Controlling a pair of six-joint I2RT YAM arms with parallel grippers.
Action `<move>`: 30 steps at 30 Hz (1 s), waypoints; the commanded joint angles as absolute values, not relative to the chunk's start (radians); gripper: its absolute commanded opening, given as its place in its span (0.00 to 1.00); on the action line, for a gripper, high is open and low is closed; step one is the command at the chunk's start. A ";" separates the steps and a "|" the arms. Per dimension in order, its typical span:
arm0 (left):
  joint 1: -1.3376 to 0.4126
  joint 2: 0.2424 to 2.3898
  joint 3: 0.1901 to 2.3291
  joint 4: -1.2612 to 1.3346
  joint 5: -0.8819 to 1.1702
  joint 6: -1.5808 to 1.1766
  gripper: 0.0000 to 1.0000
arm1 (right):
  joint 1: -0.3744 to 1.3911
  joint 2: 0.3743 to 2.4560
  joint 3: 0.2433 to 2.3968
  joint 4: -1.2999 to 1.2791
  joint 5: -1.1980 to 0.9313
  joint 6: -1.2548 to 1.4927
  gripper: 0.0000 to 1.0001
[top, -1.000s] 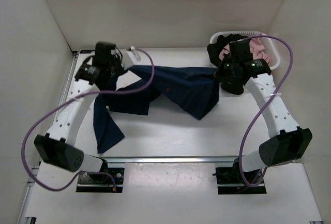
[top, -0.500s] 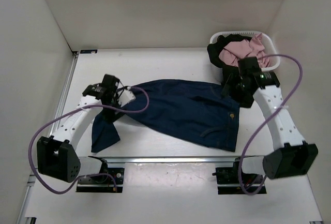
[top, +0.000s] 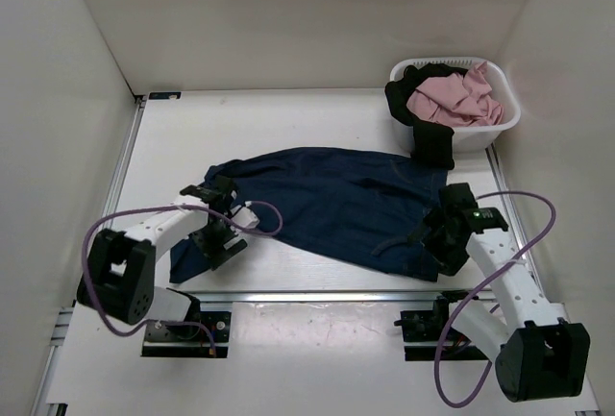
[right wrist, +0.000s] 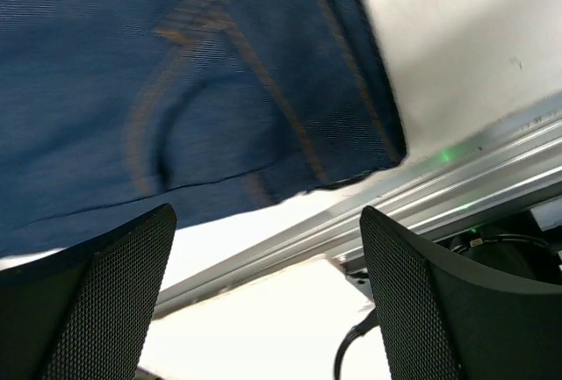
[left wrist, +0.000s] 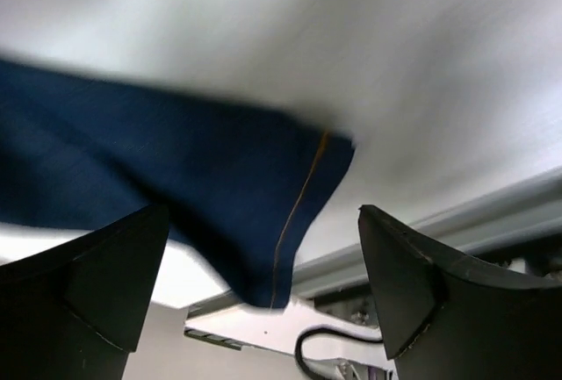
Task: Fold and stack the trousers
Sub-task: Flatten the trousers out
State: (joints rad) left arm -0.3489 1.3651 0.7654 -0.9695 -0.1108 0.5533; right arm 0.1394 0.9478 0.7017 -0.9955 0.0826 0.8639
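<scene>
The trousers (top: 336,200) are dark navy jeans lying spread across the middle of the table, one leg end reaching toward the near left. My left gripper (top: 213,241) sits low over that leg end, open, nothing between its fingers. In the left wrist view the blue leg end (left wrist: 219,196) with an orange seam lies just beyond the open left gripper (left wrist: 263,310). My right gripper (top: 434,243) is at the jeans' near right corner, open and empty. In the right wrist view the denim (right wrist: 176,90) with orange stitching lies ahead of the open right gripper (right wrist: 263,310).
A white basket (top: 503,125) stands at the back right, holding a pink garment (top: 452,99) and a black garment (top: 430,137) that hangs over its front rim. An aluminium rail (top: 317,294) runs along the table's near edge. White walls enclose the table.
Both grippers have opened and let go of the jeans. Both arms have drawn back toward the near edge, and the jeans have gone from hanging between the grippers to lying spread out.
</scene>
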 commanded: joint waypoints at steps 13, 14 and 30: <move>-0.304 1.418 0.701 -0.690 -0.324 0.525 0.14 | 0.094 1.192 0.509 -0.697 0.134 0.957 0.57; -0.269 1.386 0.701 -0.671 -0.374 0.534 0.14 | 0.056 1.201 0.509 -0.678 0.124 0.948 0.38; 0.518 1.226 0.949 -0.630 -0.267 1.000 0.14 | -0.296 1.140 0.716 -0.821 0.123 0.649 0.00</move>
State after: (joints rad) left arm 0.4698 1.1828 0.9165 -0.6228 -0.3218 0.9417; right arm -0.2607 1.1252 0.6601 -0.7906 0.0898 0.7292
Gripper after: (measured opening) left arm 0.156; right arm 0.060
